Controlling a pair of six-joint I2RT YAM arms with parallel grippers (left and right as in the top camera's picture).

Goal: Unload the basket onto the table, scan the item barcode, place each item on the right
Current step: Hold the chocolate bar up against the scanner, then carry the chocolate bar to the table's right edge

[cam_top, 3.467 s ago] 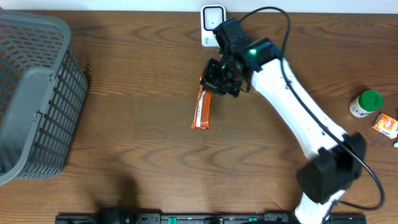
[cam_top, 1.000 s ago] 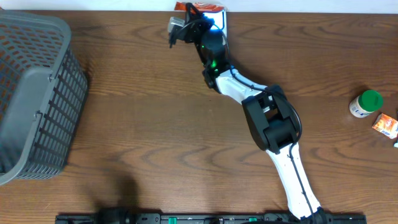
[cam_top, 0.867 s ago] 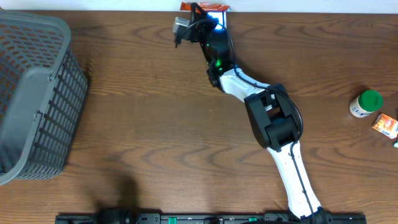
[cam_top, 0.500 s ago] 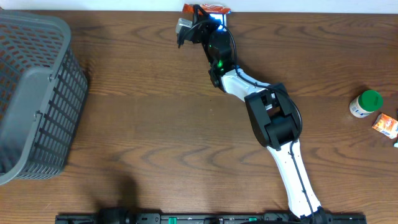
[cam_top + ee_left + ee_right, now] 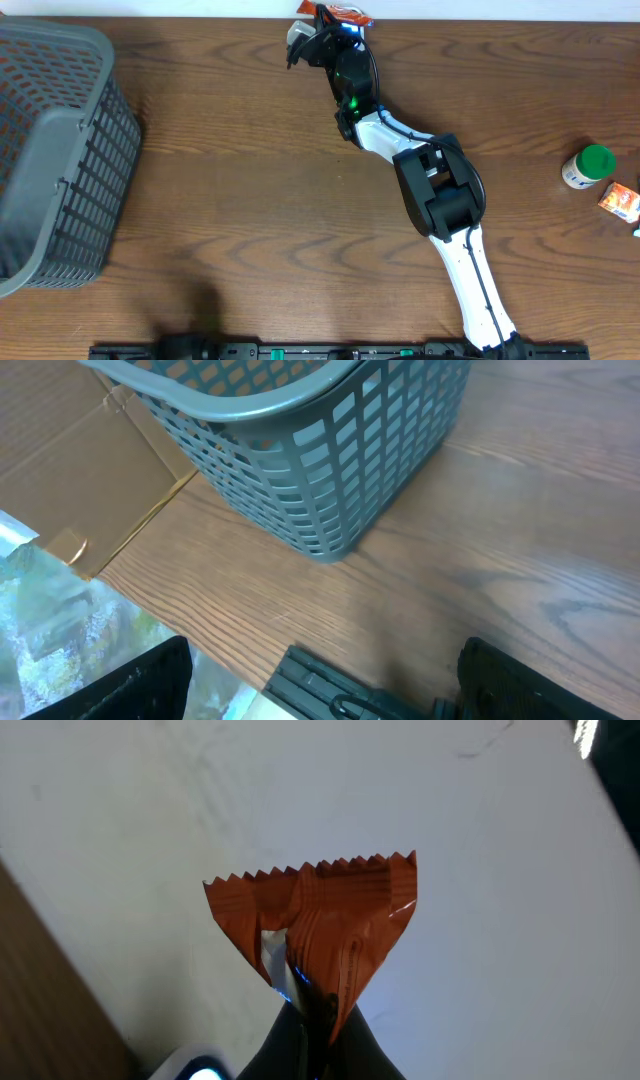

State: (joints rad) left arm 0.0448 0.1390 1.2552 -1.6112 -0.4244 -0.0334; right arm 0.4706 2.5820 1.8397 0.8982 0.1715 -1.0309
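While the right gripper (image 5: 312, 1038) pinches an orange packet (image 5: 325, 925) before the white wall (image 5: 500, 920), the left gripper (image 5: 325, 675) gapes over the table (image 5: 520, 510).

Big grey mesh basket (image 5: 100, 190) sits at the left end of the wooden bench (image 5: 250, 200), looks empty from above. Way over on the right edge there's a small white bottle (image 5: 587, 166) with a green cap, upright, and a little orange box (image 5: 621, 201) just beside it. Down past the bench edge near the basket, some flattened cardboard (image 5: 90, 470) lies on the floor.
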